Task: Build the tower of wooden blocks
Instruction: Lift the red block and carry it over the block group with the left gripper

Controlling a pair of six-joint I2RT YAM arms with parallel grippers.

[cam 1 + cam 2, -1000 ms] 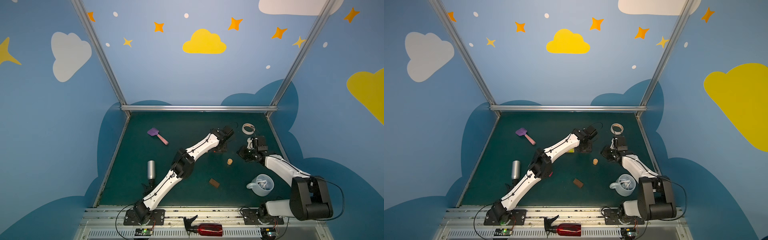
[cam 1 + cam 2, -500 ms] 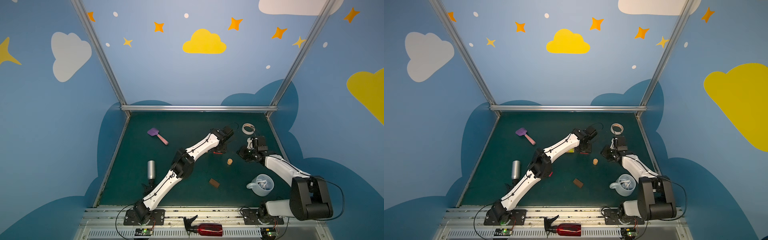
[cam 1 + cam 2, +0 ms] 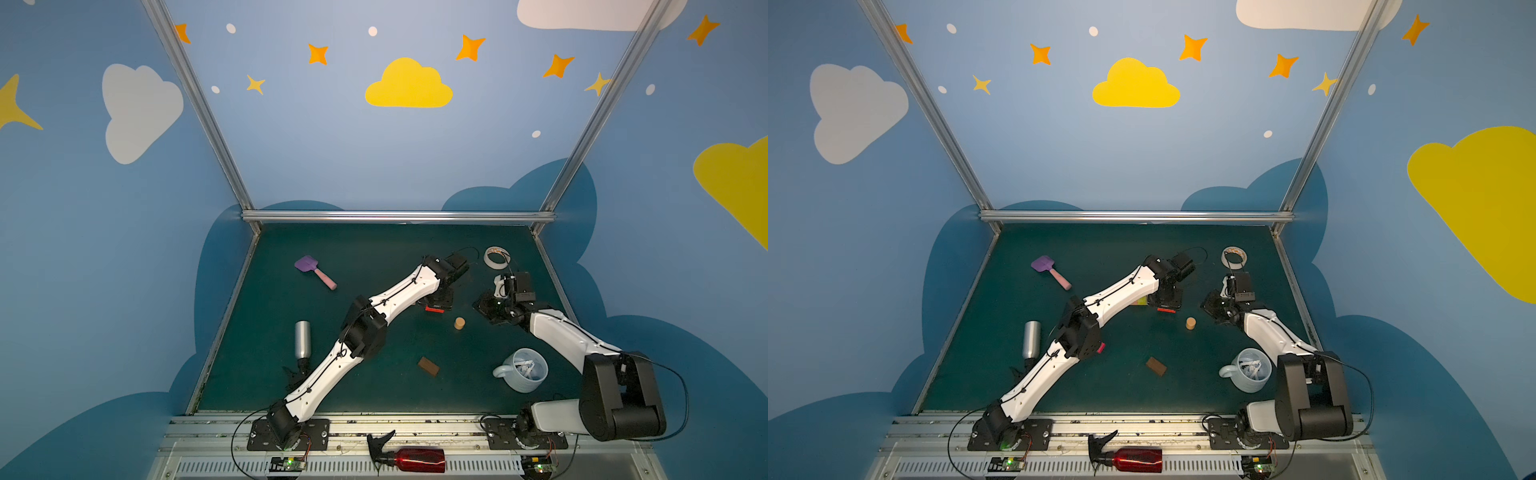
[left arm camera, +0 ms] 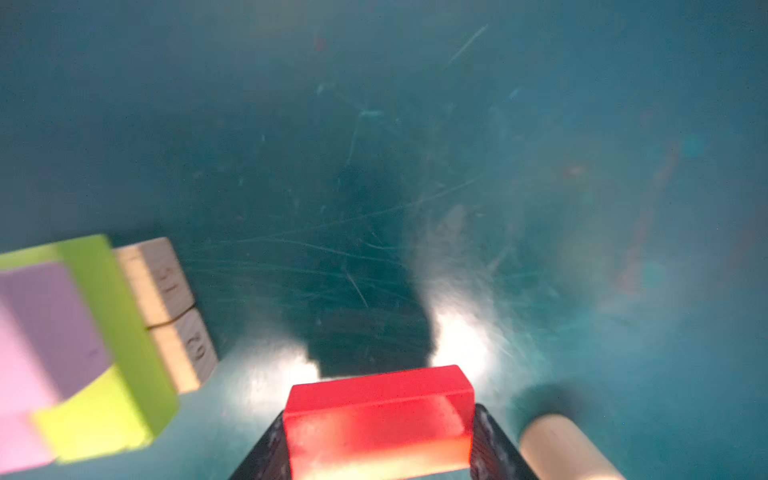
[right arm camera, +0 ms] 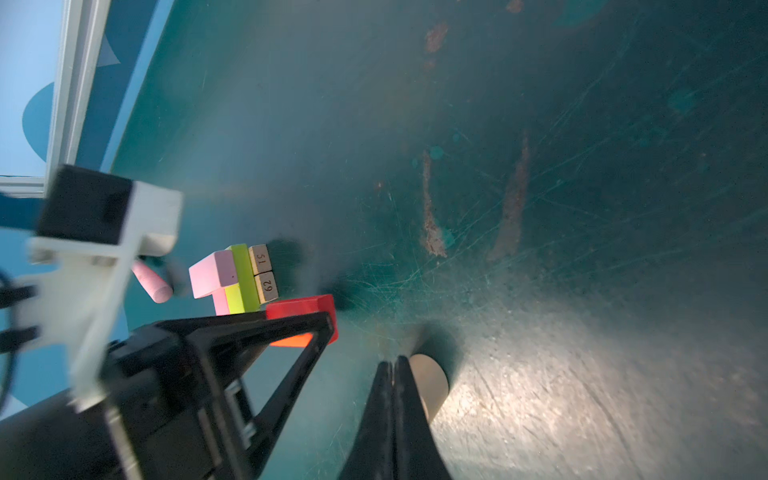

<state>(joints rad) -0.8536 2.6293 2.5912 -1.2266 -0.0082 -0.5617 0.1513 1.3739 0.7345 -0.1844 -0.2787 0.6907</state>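
My left gripper (image 4: pixel 378 415) is shut on a red wood block (image 4: pixel 378 419), held low over the green mat (image 4: pixel 374 166); in both top views it shows under the gripper as the red block (image 3: pixel 435 308) (image 3: pixel 1166 309). Beside it stands the tower (image 5: pixel 237 276) (image 4: pixel 83 353), two tan blocks under lime-green and pink ones; the left arm hides most of it from above, leaving a lime-green edge (image 3: pixel 1139 300). A tan cylinder (image 3: pixel 459 323) (image 5: pixel 430 382) stands by my right gripper (image 5: pixel 392 365), which is shut and empty. A brown block (image 3: pixel 428 366) lies nearer the front.
A purple toy spatula (image 3: pixel 313 270) lies at the back left and a white tape roll (image 3: pixel 496 257) at the back right. A metal bottle (image 3: pixel 302 338) lies left of the left arm. A pale mug (image 3: pixel 524 370) stands front right. A red spray bottle (image 3: pixel 415 459) rests on the front rail.
My left gripper has shifted slightly toward the front with the red block in it. The right arm has not moved.
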